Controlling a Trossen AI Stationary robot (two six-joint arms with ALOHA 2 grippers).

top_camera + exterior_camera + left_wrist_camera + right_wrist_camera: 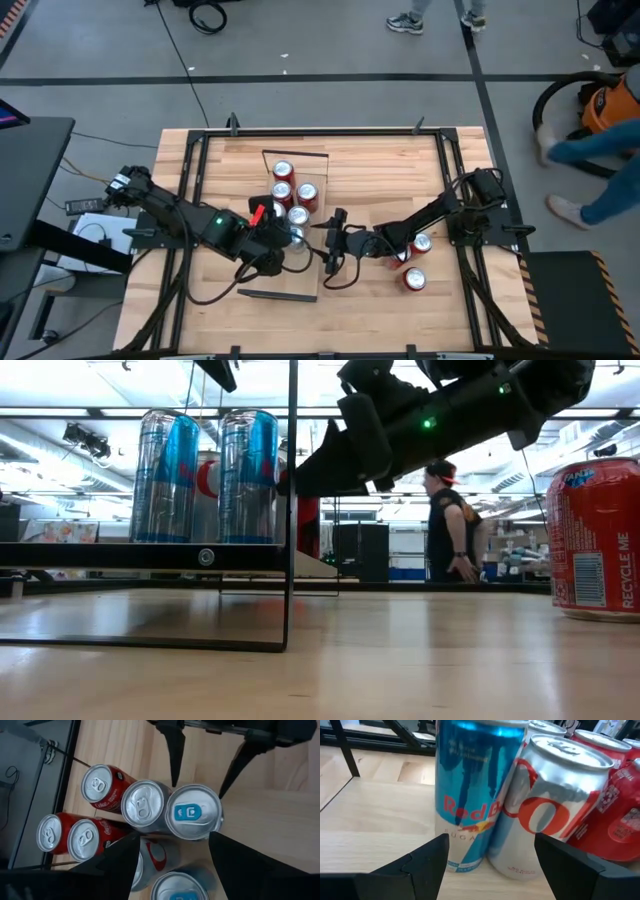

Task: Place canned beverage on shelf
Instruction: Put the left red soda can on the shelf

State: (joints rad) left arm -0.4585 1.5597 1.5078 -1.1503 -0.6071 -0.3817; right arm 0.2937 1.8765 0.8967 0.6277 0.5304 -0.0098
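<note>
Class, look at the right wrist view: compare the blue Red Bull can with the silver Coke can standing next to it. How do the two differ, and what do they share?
The blue Red Bull can is slim, while the silver Coke can is wider. The Red Bull can has a blue body with red lettering; the Coke can is silver with large red lettering. In the left wrist view the Red Bull can's tab is blue, the Coke can's plain silver. Both stand upright, side by side, on the shelf.

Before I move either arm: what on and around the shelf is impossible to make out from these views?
- High view: the near cans on the shelf are covered by the left gripper.
- Low view: the far red cans are screened by the two blue cans.
- Right wrist view: the Red Bull can is cut off at the top.
- Left wrist view: the lowest blue-tab can is cut off.
</note>
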